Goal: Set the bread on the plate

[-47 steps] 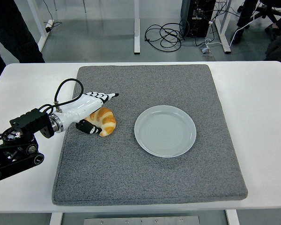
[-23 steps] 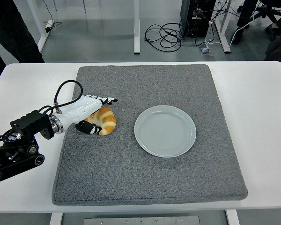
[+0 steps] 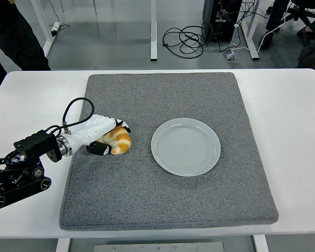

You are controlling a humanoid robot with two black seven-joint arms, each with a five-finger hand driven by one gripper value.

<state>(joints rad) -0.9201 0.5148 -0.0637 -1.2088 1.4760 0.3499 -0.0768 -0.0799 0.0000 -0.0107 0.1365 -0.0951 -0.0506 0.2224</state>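
The left robot hand [image 3: 106,137] curls around the croissant [image 3: 117,140]; it should grip firmly before lifting toward the plate [image 3: 185,146].

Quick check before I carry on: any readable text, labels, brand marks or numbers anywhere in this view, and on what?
None can be read.
The left hand, bread, plate, grey mat and white table show no print.
The black equipment box on the floor behind the table shows no legible marking at this size.
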